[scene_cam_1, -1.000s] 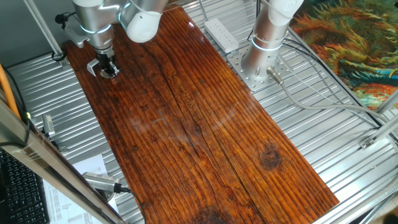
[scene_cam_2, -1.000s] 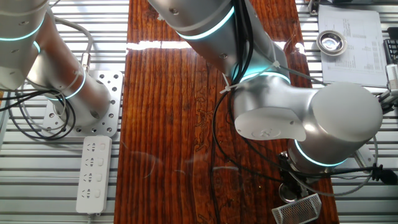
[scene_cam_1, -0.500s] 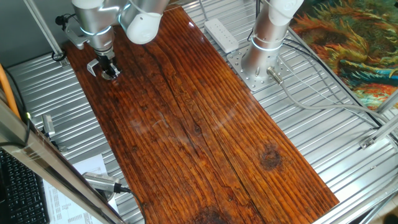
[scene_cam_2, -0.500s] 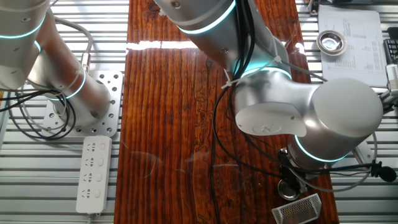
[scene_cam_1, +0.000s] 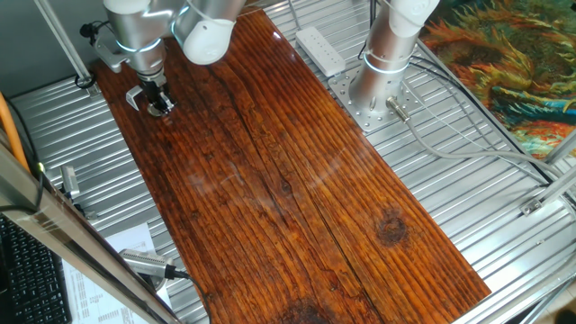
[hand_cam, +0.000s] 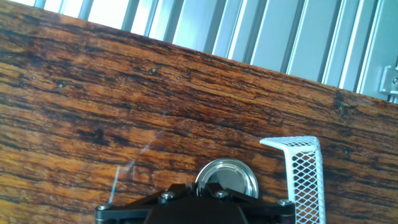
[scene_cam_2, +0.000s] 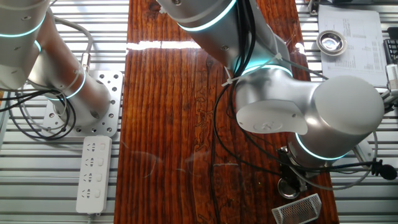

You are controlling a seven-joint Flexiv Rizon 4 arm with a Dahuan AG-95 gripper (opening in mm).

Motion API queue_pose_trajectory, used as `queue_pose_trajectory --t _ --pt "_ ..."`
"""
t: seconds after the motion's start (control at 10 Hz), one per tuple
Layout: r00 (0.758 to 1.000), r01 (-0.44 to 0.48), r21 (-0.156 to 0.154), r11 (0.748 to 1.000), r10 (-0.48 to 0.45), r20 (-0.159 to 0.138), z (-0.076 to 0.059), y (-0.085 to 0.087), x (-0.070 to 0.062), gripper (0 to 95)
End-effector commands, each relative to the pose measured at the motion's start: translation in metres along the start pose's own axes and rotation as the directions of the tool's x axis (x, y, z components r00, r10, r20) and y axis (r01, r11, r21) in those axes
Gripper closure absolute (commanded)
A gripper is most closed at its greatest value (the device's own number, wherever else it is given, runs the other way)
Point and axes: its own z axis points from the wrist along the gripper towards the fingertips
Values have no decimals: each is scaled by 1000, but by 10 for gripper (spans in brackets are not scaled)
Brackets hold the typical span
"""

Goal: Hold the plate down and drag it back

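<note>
The plate (hand_cam: 231,173) is a small round silvery disc with a darker centre, lying on the wooden board (hand_cam: 93,106). In the hand view my gripper (hand_cam: 200,187) sits on the plate's near edge, fingers shut together and pressing on it. One fixed view puts the gripper (scene_cam_1: 159,102) at the board's far left corner, where it covers the plate. In the other fixed view the plate (scene_cam_2: 286,186) peeks out beneath the big arm housing near the bottom right.
A white mesh bracket (hand_cam: 303,177) stands just right of the plate, also near the gripper (scene_cam_1: 135,97). A second arm's base (scene_cam_1: 376,85) and a power strip (scene_cam_1: 320,49) flank the board. Papers with a metal ring (scene_cam_2: 331,42) lie on the slatted surface.
The arm and gripper tip have crept slightly along the board with the plate under it. Hardly anything differs over the last half second.
</note>
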Motion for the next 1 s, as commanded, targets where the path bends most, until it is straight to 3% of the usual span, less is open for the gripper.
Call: queue_pose_trajectory --t 0.1,1.0 --pt "1000 -3 2 1000 3 -4 0 2 0 950" --pt "1000 -10 6 1000 10 -15 -1 12 -2 950"
